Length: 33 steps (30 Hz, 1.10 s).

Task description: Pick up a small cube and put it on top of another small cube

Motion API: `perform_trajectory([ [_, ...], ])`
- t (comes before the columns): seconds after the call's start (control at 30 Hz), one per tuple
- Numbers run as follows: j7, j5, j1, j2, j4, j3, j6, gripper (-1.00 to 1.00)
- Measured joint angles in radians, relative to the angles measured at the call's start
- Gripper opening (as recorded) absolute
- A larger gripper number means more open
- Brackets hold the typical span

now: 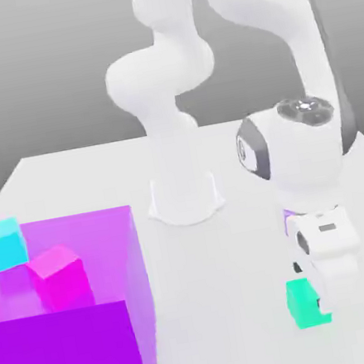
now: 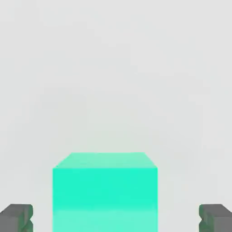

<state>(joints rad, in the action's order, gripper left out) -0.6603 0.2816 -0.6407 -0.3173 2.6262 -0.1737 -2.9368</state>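
Pale grey backdrop and a white surface (image 1: 66, 176) frame the scene, with the arm's base standing near the middle. On the exterior view's right, the gripper (image 1: 317, 300) hangs low over the small teal-green cube (image 1: 304, 302), which rests on the surface close to the front edge. In the hand view the fingers (image 2: 16, 217) stand spread wide, one dark tip at each side of the cube (image 2: 105, 192) with clear gaps between pad and face; nothing is pinched yet.

On the exterior view's left a large purple block (image 1: 71, 323) carries a cyan-blue cube (image 1: 3, 244) and a magenta-pink cube (image 1: 60, 276) on its top, well apart from the gripper.

Risks, as I judge them: if the fingers close while slightly off-centre or not far enough down, one pad could meet the cube first and shove or twist it, or catch only its upper edge so it slips during the lift.

Part of the teal cube is covered by the hand in the exterior view, and its lower portion is cut off in the hand view, so how far down the fingers reach beside it is hard to make out.
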Motion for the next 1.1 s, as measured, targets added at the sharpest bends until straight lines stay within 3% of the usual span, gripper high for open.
perform_trajectory([
  [0.03, -0.009, 0.010, 0.012, -0.022, -0.003, 0.014, -0.016, -1.00],
  [0.3, -0.003, 0.003, 0.007, -0.008, -0.001, 0.008, -0.005, -1.00],
  [0.6, 0.134, -0.172, -0.061, 0.181, 0.038, -0.101, 0.140, -1.00],
  [0.83, 0.445, -0.340, -0.027, 0.255, 0.005, -0.181, 0.144, -1.00],
  [1.1, 0.496, -0.364, 0.022, 0.283, -0.056, -0.208, 0.232, -1.00],
])
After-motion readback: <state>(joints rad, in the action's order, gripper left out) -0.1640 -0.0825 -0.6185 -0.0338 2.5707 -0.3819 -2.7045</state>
